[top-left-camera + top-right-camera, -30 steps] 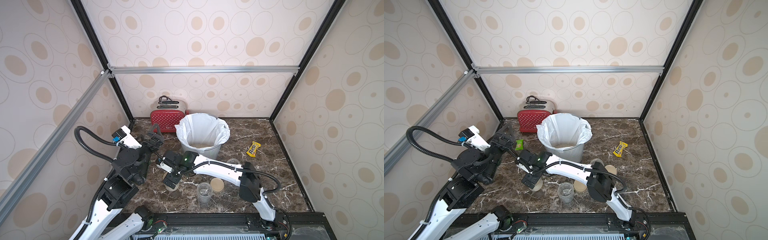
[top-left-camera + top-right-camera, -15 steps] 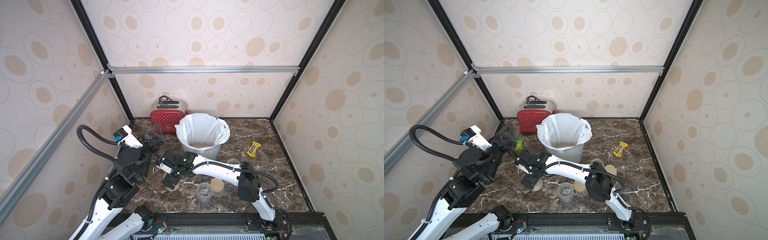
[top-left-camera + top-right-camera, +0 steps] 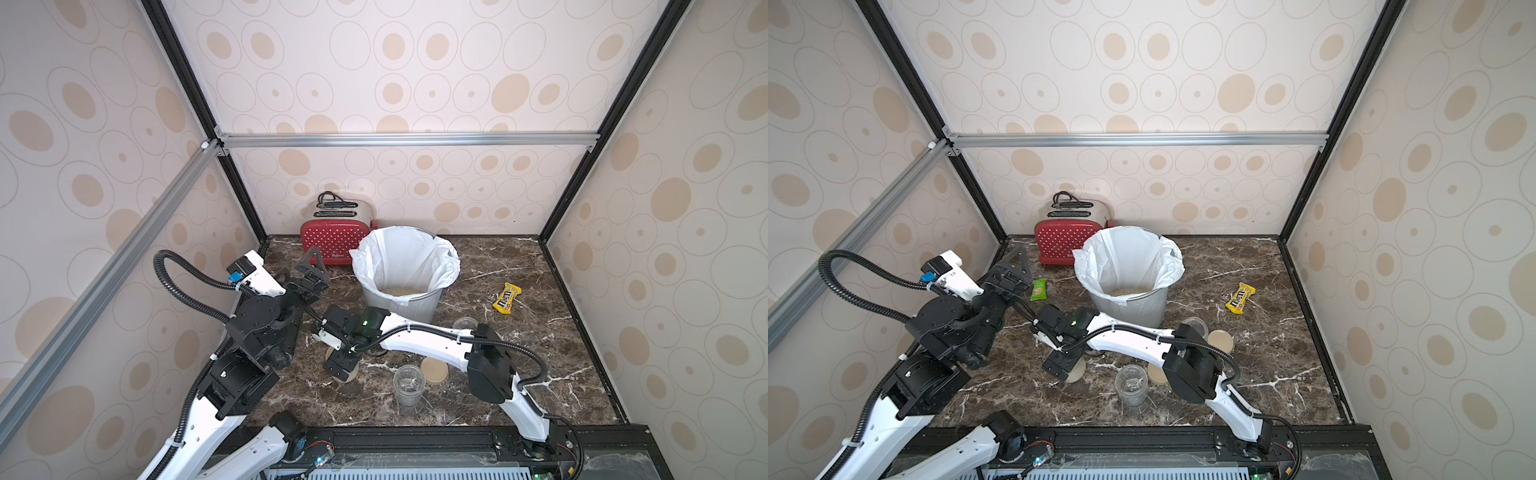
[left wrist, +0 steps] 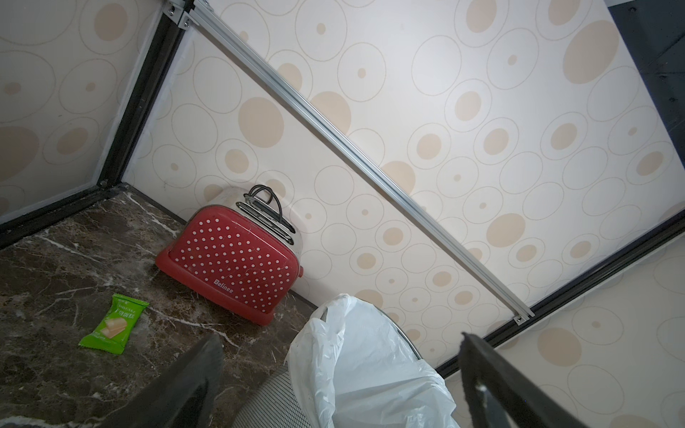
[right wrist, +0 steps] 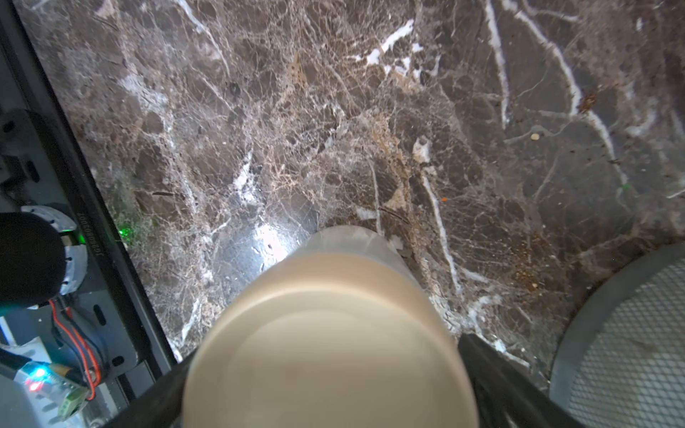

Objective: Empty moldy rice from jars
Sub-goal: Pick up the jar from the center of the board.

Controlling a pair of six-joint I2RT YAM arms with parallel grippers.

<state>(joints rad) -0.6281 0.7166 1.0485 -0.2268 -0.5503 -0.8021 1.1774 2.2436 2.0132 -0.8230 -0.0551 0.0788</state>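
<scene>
We take the mesh bin [image 3: 415, 308] on the bench [image 3: 561, 361] as our landmark. A layer of moldy rice [image 3: 398, 291] lies at the bottom of the bin's white liner. On the robot's side of the bin, toward the left, the lidded jar [image 5: 330, 352] stands upright on the bench. The right end effector [image 3: 343, 371] points down over this jar with its fingers [image 5: 496, 374] spread wide, one on each side of the beige lid; we cannot tell whether they touch the glass. Farther from the bin on the same side stands an open jar [image 3: 409, 384], upright and clear, with a loose lid [image 3: 434, 370] just beside it. A second open jar [image 3: 1195, 326] stands to the right of the bin, toward its front, with a second loose lid [image 3: 1221, 340] next to it. The left end effector [image 4: 339, 339] hangs in the air left of the bin, jaws apart and holding nothing. Behind the bin to the left stands a red toaster [image 3: 334, 245]. A green packet [image 3: 1038, 289] lies left of the bin and a yellow packet [image 3: 507, 298] right of it.
</scene>
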